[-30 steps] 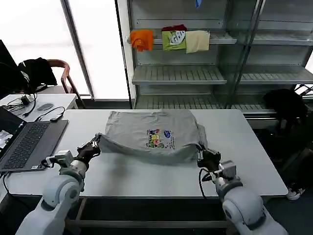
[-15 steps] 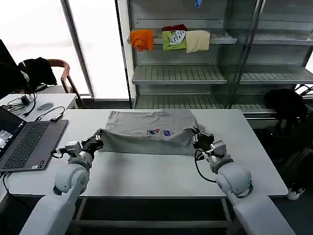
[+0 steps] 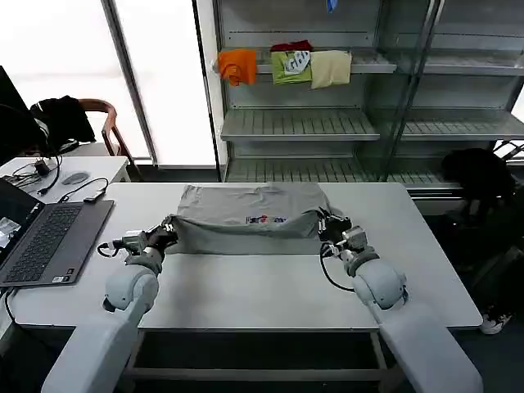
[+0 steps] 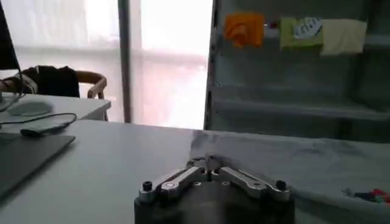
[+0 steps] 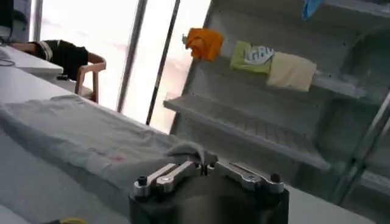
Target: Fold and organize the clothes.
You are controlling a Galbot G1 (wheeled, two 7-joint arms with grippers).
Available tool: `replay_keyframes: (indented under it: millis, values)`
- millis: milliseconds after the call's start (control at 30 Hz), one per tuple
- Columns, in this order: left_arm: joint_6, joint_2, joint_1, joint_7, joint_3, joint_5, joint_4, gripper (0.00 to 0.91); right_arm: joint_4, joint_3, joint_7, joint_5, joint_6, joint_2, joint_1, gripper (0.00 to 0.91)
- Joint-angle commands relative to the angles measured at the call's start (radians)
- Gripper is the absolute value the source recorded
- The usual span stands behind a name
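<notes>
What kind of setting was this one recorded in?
Probably an office or lab set up like a clothing store: a white table with a grey shirt, an open laptop, and metal shelving holding small hanging garments.

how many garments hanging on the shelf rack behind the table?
At least 4, a blue one higher up and 3 side by side along one upper shelf: an orange garment on the left, a green garment with a white print in the middle, a cream garment on the right. Something red shows behind the green one.
</notes>
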Motion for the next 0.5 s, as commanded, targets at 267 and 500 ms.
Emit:
replay_keyframes:
  millis: [267,500]
  values:
    - [0.012,0.003,-0.032,0.011,0.008,0.054,0.038,0.907,-0.052,-0.005,0.06,-0.011,-0.016,0.016,0.023,0.907]
    - [0.045,0.037,-0.006,0.005,-0.01,0.055,-0.053,0.907,0.0,0.017,0.059,-0.069,0.015,0.002,0.019,0.907]
